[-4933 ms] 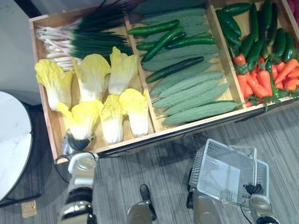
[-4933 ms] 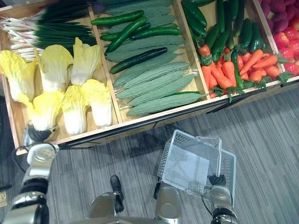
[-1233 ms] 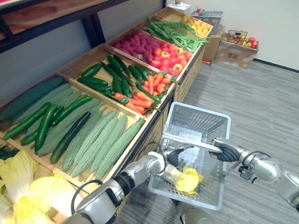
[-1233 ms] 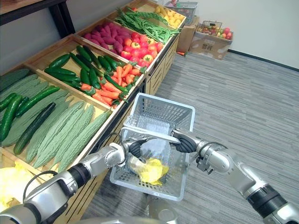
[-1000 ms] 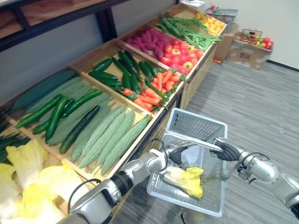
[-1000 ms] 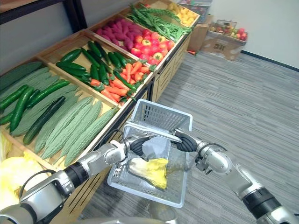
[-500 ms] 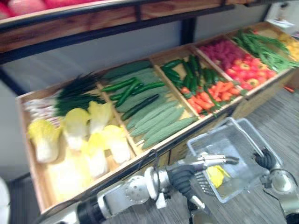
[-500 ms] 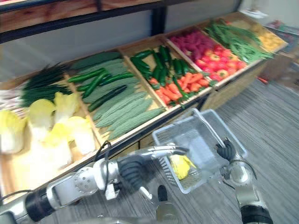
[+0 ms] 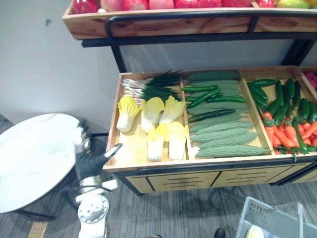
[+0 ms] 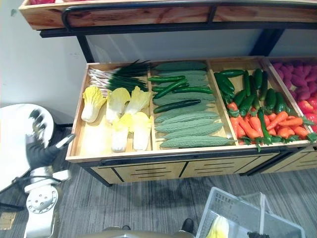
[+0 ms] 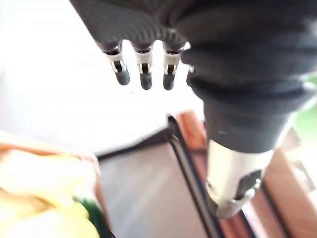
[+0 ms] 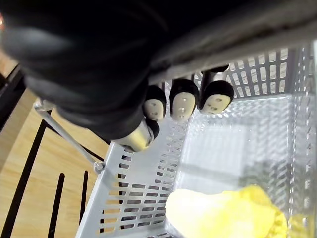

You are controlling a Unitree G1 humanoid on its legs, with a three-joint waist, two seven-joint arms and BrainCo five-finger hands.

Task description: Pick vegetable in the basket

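Note:
A yellow-white napa cabbage (image 12: 225,214) lies on the floor of the white wire basket (image 12: 124,198), which also shows low at the right (image 9: 270,220) with the cabbage (image 10: 218,228) inside. My right hand (image 12: 182,104) is shut on the basket handle (image 12: 277,30), fingers curled round the bar. My left hand (image 9: 91,159) is raised beside the front left corner of the wooden stand, fingers (image 11: 143,74) straight and holding nothing. Several more napa cabbages (image 9: 157,121) lie in the stand's left compartment.
The wooden stand (image 9: 163,166) also holds spring onions (image 9: 151,88), cucumbers and bitter gourds (image 9: 223,126), and carrots (image 9: 290,134). A shelf of apples (image 9: 148,6) hangs over it. A round white table (image 9: 29,153) stands to the left of my left hand.
The camera has swung to face the stand. My left hand has come out of the basket, empty, and risen to the stand's left corner. The cabbage stays in the basket.

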